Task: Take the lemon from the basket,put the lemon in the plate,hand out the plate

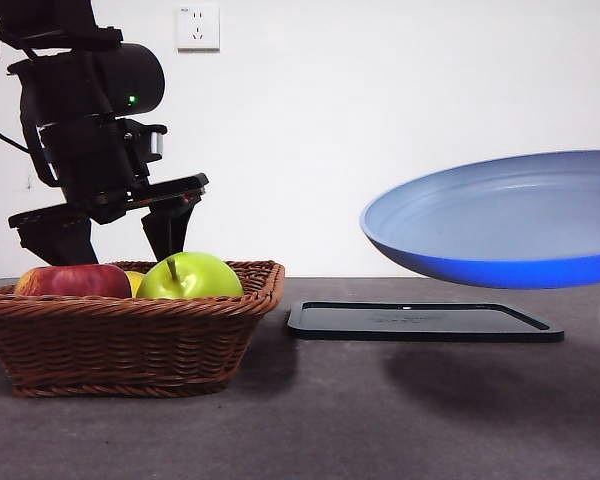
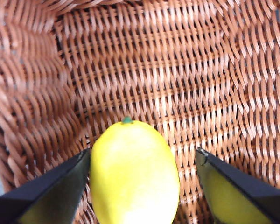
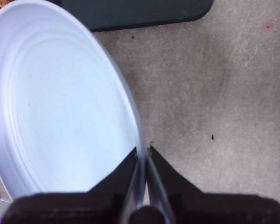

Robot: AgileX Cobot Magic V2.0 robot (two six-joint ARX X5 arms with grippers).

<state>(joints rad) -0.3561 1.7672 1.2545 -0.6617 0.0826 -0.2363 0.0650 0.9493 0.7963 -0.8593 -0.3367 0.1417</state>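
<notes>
Over the basket (image 1: 130,340), the left gripper (image 2: 142,161) straddles the lemon (image 2: 134,172), jaws spread, not yet clamped. Right gripper (image 3: 143,154) pinches the plate (image 1: 500,215) rim, plate aloft. Lemon transfer and handout remain.

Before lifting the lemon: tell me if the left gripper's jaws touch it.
Cannot tell. In the left wrist view the left gripper straddles the lemon; contact unclear.

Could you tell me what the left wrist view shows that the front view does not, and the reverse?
Only the left wrist view shows the lemon clearly, lying on the basket's weave between the open jaws of the left gripper. Only the front view shows the green apple, the red apple, the black tray and the blue plate held above it. Both show the basket and the left gripper.
</notes>
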